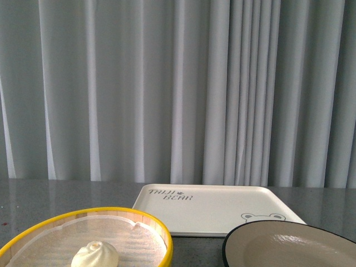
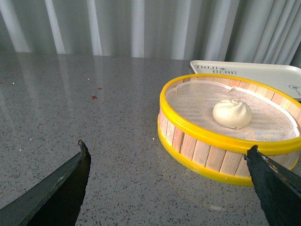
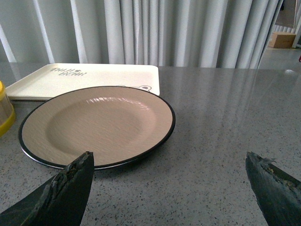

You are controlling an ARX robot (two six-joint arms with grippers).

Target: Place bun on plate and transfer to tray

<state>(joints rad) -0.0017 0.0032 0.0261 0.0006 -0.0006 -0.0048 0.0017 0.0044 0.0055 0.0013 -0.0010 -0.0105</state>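
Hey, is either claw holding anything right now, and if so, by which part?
Nothing. Both the left claw and the right claw are open and empty; the bun sits in the steamer basket.

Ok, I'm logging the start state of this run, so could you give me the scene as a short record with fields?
bun: in the steamer basket, on its cloth liner
plate: empty, on the table, near side of the tray
tray: nothing on it
left gripper: open, empty, facing the basket
right gripper: open, empty, facing the plate
task progress: not begun
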